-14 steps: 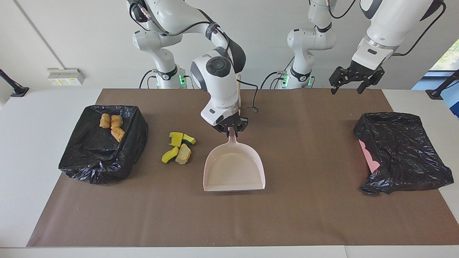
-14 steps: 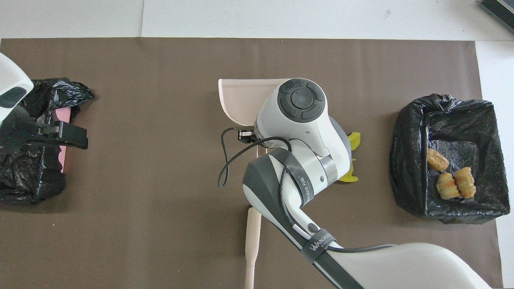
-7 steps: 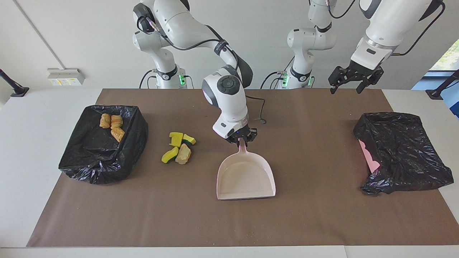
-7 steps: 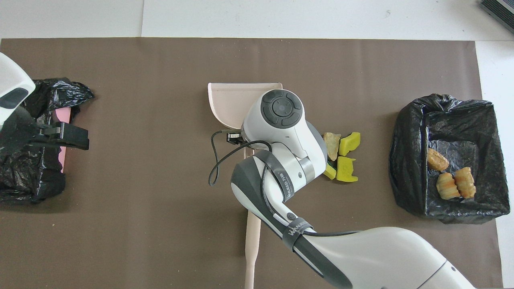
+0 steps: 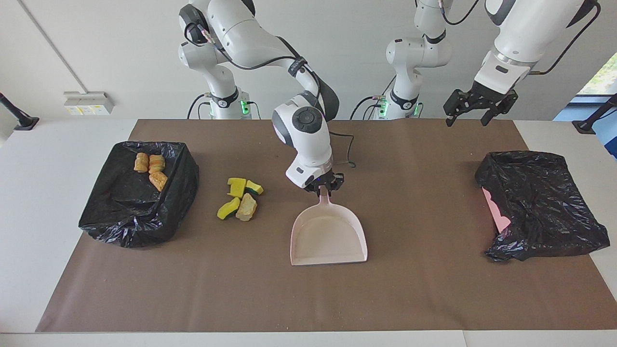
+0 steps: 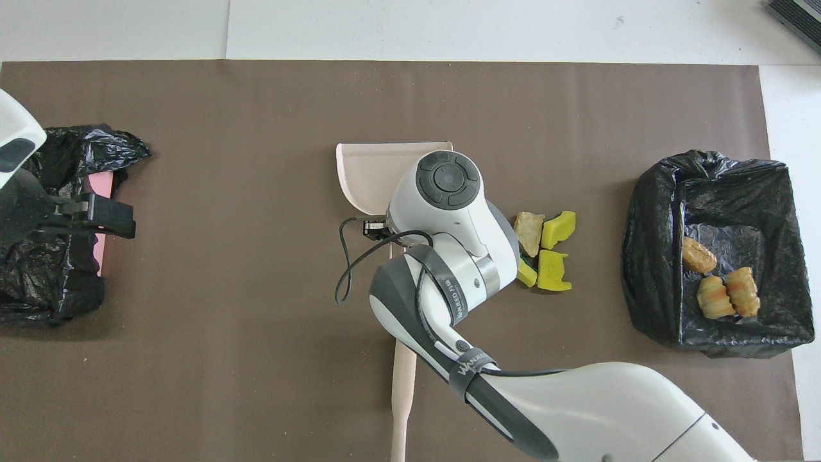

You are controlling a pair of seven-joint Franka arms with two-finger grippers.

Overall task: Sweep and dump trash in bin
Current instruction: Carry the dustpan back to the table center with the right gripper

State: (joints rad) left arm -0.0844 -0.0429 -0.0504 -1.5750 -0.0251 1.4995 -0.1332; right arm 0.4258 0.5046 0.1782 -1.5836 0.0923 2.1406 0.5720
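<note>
Trash (image 5: 241,198), a heap of yellow-green sponge wedges and a beige chunk, lies beside the flat pale pink dustpan (image 5: 328,236), whose handle the right pincer (image 5: 324,188) straddles, grip uncertain, presumably to scoop toward the black-lined bin (image 5: 137,193); the left pincer (image 5: 477,112) waits, fingers apart.

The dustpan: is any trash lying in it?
No, the dustpan is bare inside; the loose trash lies on the mat beside it.
</note>
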